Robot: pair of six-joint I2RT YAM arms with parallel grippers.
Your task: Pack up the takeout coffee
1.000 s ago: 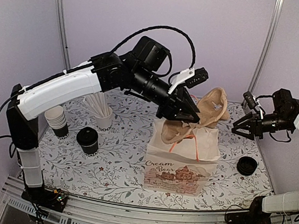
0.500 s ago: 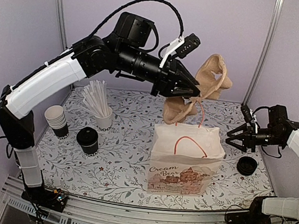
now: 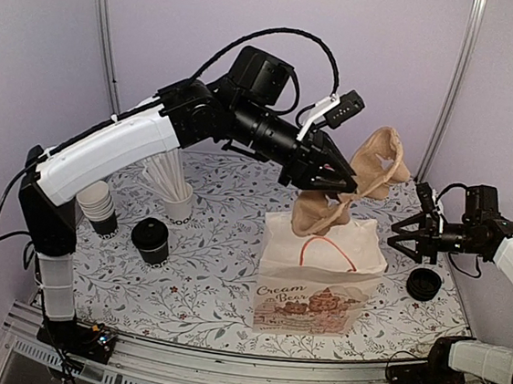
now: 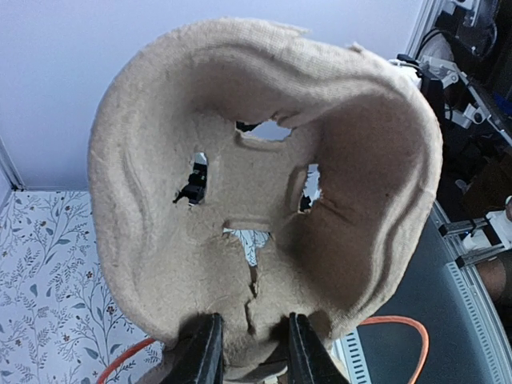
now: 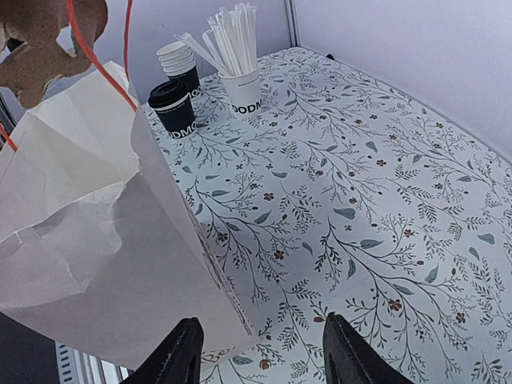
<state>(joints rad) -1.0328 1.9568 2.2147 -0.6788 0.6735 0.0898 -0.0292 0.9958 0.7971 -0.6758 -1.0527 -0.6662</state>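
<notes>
Beige pulp cup carrier [image 3: 380, 168] pinched in left gripper [image 3: 345, 191] above white paper bag [image 3: 315, 285]: lower flat, clear of orange handles [image 3: 326, 244]. Empty right gripper [image 3: 406, 233] agape. Black lidded takeout coffee [image 3: 151, 239] stands left of bag.

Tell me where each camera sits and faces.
Top external: above and behind, looking down; both arms show, left gripper clamping the pulp carrier over the paper bag.
Left wrist: faces the carrier; its fingers show.
Right wrist: looks across the table past the bag toward the takeout coffee; open right gripper shows.
Shared: top and right wrist both see bag and coffee.
</notes>
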